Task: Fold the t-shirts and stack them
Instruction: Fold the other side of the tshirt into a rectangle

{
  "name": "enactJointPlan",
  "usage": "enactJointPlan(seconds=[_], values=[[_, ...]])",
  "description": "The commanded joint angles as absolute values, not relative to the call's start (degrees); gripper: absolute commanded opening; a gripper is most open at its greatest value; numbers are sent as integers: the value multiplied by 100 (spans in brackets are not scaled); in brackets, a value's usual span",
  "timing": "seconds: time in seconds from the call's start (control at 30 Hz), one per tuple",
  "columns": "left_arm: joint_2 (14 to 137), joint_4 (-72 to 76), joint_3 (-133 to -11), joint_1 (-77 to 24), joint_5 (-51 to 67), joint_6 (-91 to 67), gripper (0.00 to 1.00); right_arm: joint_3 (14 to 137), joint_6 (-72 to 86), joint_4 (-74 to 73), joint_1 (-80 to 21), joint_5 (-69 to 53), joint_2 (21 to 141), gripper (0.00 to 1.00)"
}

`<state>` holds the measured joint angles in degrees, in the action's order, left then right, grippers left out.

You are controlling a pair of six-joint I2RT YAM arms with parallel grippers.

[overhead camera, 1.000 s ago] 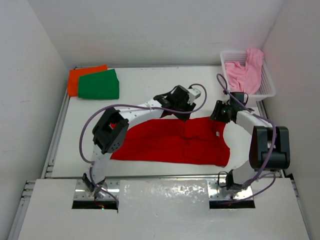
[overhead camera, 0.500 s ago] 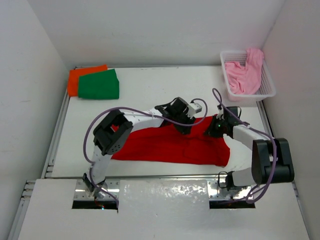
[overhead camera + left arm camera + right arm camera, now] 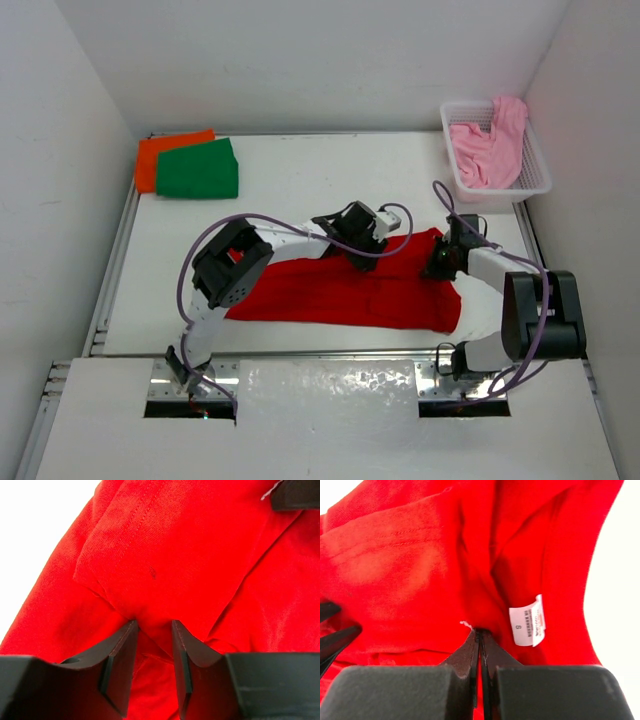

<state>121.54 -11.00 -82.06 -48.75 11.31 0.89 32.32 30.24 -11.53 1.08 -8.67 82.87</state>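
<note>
Cloth like this is light and limp, by the look of it. The red shirt (image 3: 330,290) will likely sag, crease and drag on the table (image 3: 300,190) rather than keep a shape, and it can slide out of a shallow pinch. The best holds are stitched edges: the collar, a sleeve hem or the bottom hem. Two holds along one edge should let the fold come over evenly.

The red shirt lies spread across the middle of the table, long side running left to right. It is plain and bright red, rumpled along its far edge. A stitched hem shows in the left wrist view, and a small white label (image 3: 527,620) sits inside the neck in the right wrist view.

The left gripper (image 3: 152,630) is at the far edge near the shirt's middle. Its fingers stand a narrow gap apart over the red cloth, not yet pinching it. The right gripper (image 3: 479,635) is at the far right corner. Its fingers are pressed fully together on a thin bit of red cloth just beside the label.

The green shirt (image 3: 198,170) lies folded on the orange shirt (image 3: 165,152) at the far left corner. The pink shirt (image 3: 487,150) hangs in the basket (image 3: 538,180) at the far right.
</note>
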Motion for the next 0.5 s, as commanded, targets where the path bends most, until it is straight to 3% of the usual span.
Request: enactJointPlan(seconds=[0.0, 0.27, 0.33, 0.37, 0.4, 0.43, 0.47], values=[[12208, -1309, -8103, -4869, 800, 307, 33, 3287, 2795, -1494, 211, -88, 8288, 0], [12076, -1827, -8744, -4869, 931, 439, 38, 3734, 2549, -1783, 211, -370, 7920, 1], [11997, -2003, -8990, -4869, 1001, 431, 46, 4032, 2392, -2134, 211, -168, 7657, 2], [11945, -2126, -9235, -4869, 1037, 439, 57, 4139, 2365, -2266, 211, -106, 7568, 2], [11918, -2162, -9333, -4869, 1046, 422, 58, 4227, 2338, -2529, 211, -45, 7480, 3], [11883, -2267, -9560, -4869, 1055, 404, 69, 4393, 2320, -2662, 220, 113, 7314, 5], [11865, -2346, -9684, -4869, 1055, 413, 70, 4455, 2320, -2924, 237, 158, 7234, 6]])
